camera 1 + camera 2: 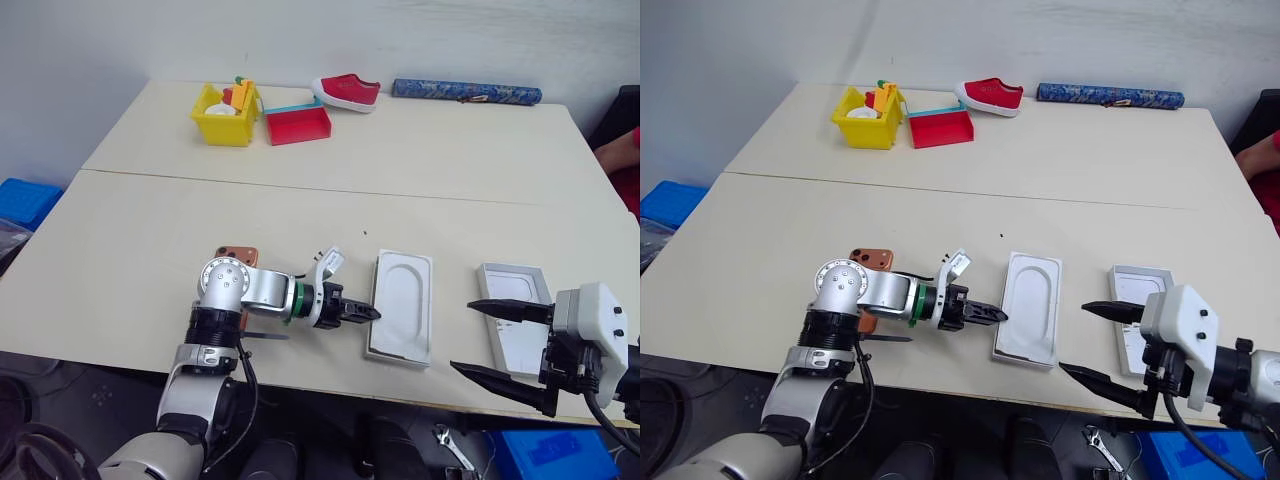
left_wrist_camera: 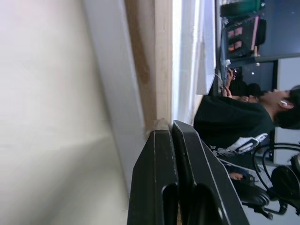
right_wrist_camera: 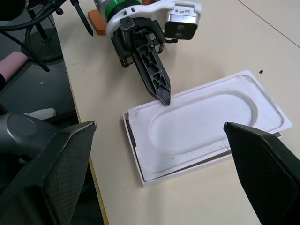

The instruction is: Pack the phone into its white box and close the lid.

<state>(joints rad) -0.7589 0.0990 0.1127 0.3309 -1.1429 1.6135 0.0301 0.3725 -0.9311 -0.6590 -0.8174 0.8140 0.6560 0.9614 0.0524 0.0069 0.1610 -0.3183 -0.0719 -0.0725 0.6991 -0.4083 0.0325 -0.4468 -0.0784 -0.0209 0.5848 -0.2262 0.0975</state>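
**Left claw pinched at the insert's edge, right claw spread wide near the lid**

The white box (image 1: 402,306) lies near the table's (image 1: 300,160) front edge and serves as the landmark here. A flat white insert (image 3: 201,122) with an oval recess lies on it, slightly askew, with a brown strip of the box showing at one long side.

The left arm reaches in from the box's left, forearm roughly level and pointing right. The left gripper (image 1: 368,313) has its two black fingers pressed together with no gap, their tips at the edge of the insert; nothing sits between them.

The phone (image 1: 238,255) lies flat on the table to the left of the box, mostly hidden behind the left wrist.

The lid (image 1: 514,312) lies to the right of the box, apart from it. The right gripper (image 1: 482,338) hangs between box and lid near the table's front edge, fingers spread wide and empty, pointing towards the box.
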